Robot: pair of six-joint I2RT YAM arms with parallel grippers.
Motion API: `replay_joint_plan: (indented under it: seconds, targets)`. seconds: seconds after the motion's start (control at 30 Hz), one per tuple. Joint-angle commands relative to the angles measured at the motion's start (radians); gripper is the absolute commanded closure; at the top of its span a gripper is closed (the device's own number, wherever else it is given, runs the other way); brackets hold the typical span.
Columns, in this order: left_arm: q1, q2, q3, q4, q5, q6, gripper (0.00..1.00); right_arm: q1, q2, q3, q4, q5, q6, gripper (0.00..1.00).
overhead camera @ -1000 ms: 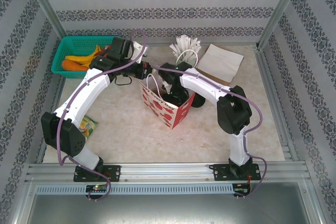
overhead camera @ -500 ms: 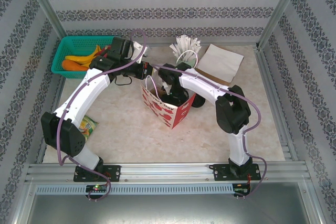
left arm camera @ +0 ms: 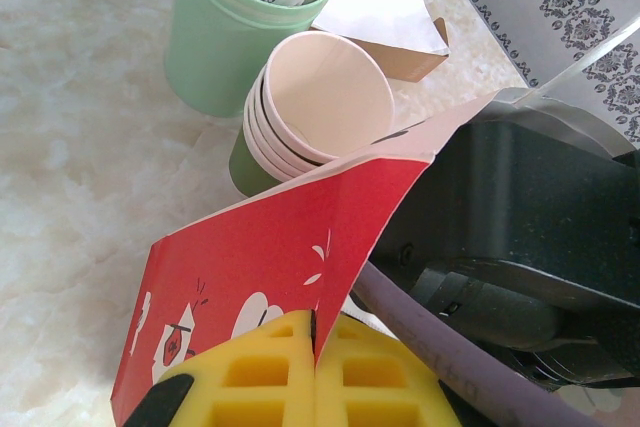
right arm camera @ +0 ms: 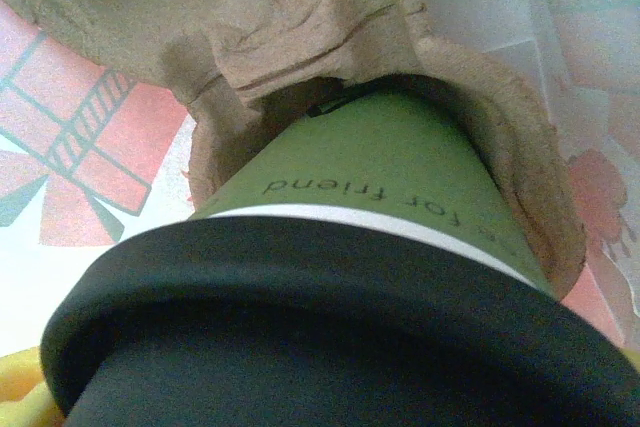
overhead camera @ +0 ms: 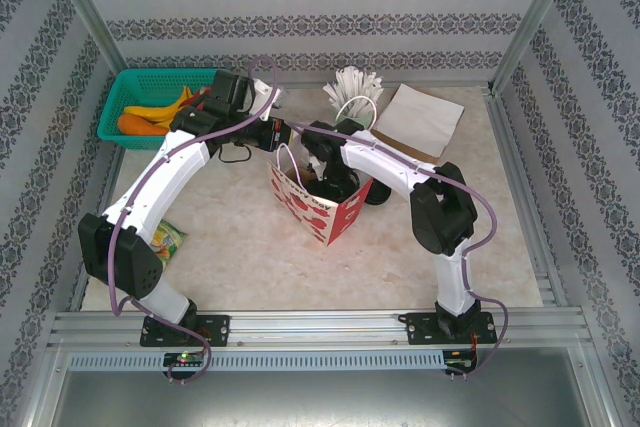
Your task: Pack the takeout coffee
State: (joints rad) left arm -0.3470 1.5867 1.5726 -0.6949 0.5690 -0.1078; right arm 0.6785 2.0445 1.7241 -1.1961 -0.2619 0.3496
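Marbled tabletop [overhead camera: 230, 237]; black plastic lid [right arm camera: 330, 307], green paper cup [right arm camera: 390, 162], fibrous tray [right arm camera: 300, 27].

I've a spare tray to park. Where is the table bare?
Bare: the near strip of table between the bag and the near rail, and the right side, in front of the napkins. Crowded: the far edge, with basket, straw cup and arms at the bag.
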Motion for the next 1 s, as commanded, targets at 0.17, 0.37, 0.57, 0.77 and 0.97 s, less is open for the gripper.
replay_joint_plan:
  seconds: [0.17, 0.37, 0.57, 0.77, 0.97]
  targets:
    - [-0.006, -0.006, 0.012, 0.012, 0.042, 0.023, 1.00, 0.002, 0.079, -0.022, 0.071, 0.135, 0.031, 0.41]
    - [-0.007, -0.006, 0.011, 0.009, 0.040, 0.028, 1.00, 0.000, 0.054, -0.007, 0.060, 0.140, 0.035, 0.37]
    - [-0.006, -0.006, 0.007, 0.009, 0.042, 0.040, 1.00, 0.002, 0.031, 0.021, 0.043, 0.132, 0.046, 0.32]
    - [-0.006, -0.004, -0.007, 0.019, 0.043, 0.057, 1.00, 0.002, 0.015, 0.048, 0.018, 0.145, 0.053, 0.19]
    - [-0.007, 0.001, -0.006, 0.016, 0.034, 0.062, 1.00, 0.003, 0.016, 0.066, 0.009, 0.132, 0.047, 0.16]
